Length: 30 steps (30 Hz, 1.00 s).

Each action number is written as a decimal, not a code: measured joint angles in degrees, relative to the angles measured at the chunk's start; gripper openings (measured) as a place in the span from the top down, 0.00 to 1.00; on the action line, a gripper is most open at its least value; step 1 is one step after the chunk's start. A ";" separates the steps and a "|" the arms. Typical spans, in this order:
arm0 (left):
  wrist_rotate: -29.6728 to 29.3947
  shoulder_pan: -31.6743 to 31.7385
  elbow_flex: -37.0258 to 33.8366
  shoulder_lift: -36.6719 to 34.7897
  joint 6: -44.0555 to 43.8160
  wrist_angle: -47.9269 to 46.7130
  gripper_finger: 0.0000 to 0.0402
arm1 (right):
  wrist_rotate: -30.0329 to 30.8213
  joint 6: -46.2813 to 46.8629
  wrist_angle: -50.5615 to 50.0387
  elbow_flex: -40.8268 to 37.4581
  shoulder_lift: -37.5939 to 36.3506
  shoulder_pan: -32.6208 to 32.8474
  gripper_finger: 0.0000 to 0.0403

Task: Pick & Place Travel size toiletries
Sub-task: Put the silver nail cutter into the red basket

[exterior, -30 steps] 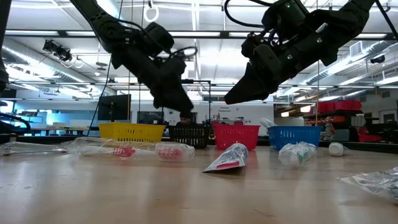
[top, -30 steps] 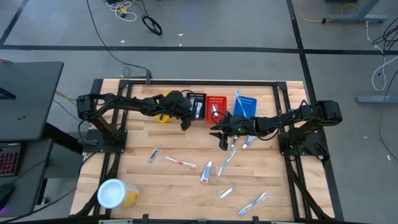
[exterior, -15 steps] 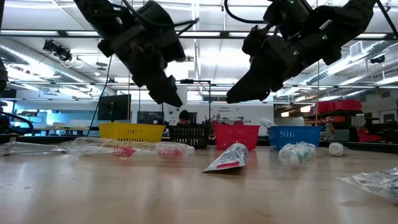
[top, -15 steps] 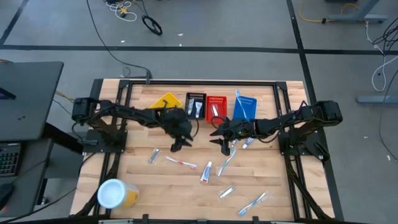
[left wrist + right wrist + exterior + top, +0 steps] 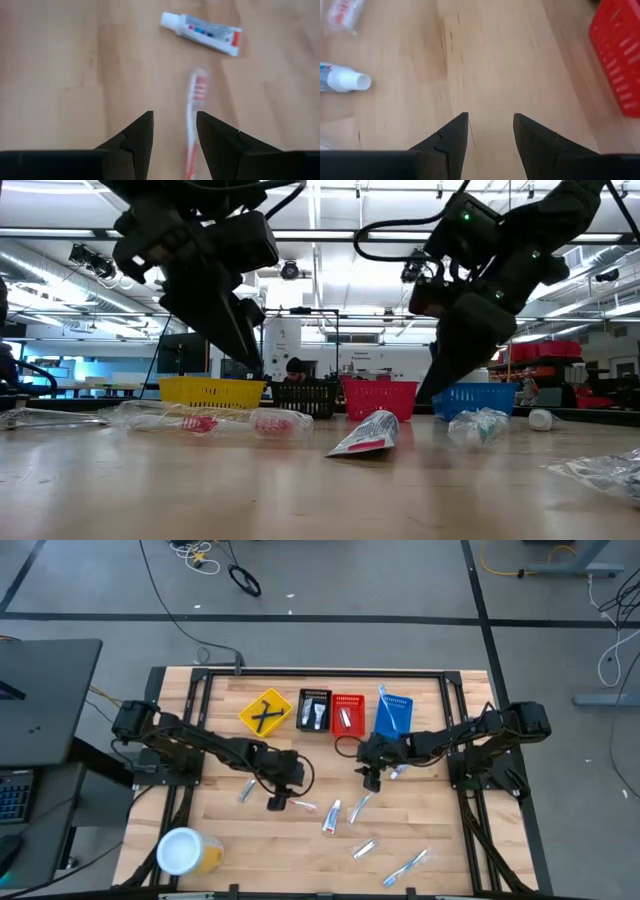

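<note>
Toiletries lie scattered on the wood table: a red-white toothbrush (image 5: 296, 804) (image 5: 193, 117), white tubes (image 5: 332, 815) (image 5: 202, 32) (image 5: 340, 81), a blue toothbrush (image 5: 360, 806), silvery packets (image 5: 246, 790) (image 5: 363, 849). My left gripper (image 5: 277, 802) (image 5: 174, 125) is open and points down just above the table, with the red-white toothbrush's head beside one finger, untouched. My right gripper (image 5: 371, 781) (image 5: 490, 127) is open and points down over bare wood, between the red basket (image 5: 619, 60) and a tube.
Four small baskets line the far edge: yellow (image 5: 266, 712) with dark razors in it, black (image 5: 314, 710), red (image 5: 347, 712), blue (image 5: 393, 712). A white-lidded yellow jar (image 5: 185, 851) stands at the near left corner. Another toothbrush (image 5: 408, 864) lies near the near edge.
My left gripper has swung from beside the black basket toward the near edge and down, ending above the red-white toothbrush. The right gripper has tipped from slanting to pointing down and moved a little toward the near edge. No toiletry has moved.
</note>
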 joint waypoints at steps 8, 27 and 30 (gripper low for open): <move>-2.70 -0.44 0.00 0.04 -0.07 -2.12 0.61 | -6.08 0.73 7.32 0.00 -0.07 0.07 0.58; -7.26 -0.52 -0.02 0.06 -29.01 -46.53 0.61 | -10.86 -0.89 7.77 0.05 -0.09 4.22 0.58; -4.55 -1.12 -0.02 0.07 -36.98 -48.41 0.61 | -10.88 -0.89 7.76 0.04 -0.10 4.22 0.58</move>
